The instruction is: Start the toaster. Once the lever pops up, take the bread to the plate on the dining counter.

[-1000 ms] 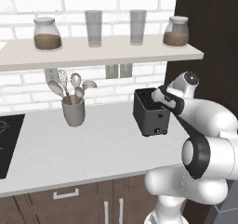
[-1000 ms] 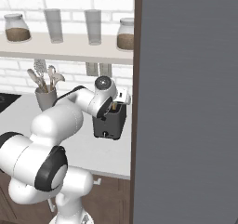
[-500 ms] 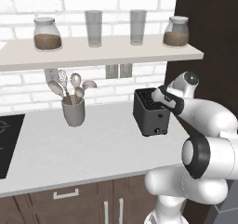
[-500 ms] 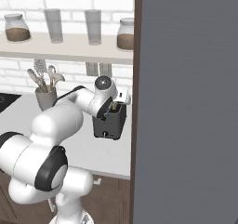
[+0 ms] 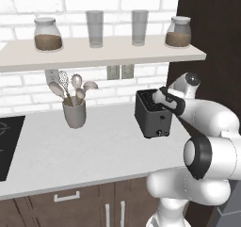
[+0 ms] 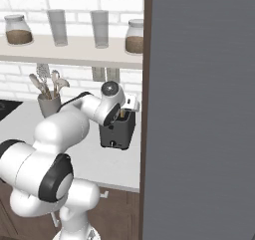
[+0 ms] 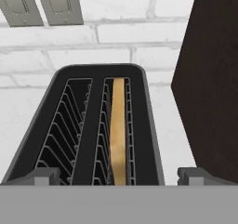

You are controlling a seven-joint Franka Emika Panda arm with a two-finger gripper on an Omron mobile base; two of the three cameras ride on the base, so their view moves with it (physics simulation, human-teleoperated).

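The gripper point(image 7: 114, 174) hangs over the toaster point(image 7: 102, 125), jaws spread wide and empty. The bread point(image 7: 119, 130) stands edge-up in the right slot, so a slightly off descent could land a finger on the slot wall or wire guides.

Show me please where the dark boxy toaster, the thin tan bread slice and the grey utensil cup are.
dark boxy toaster point(image 5: 153, 118), left base view, on its front face.
thin tan bread slice point(image 7: 119, 130), hand view, on its top edge.
grey utensil cup point(image 5: 75, 114), left base view, on its side wall.

No readable text, labels, brands, numbers or signs on anything in these views
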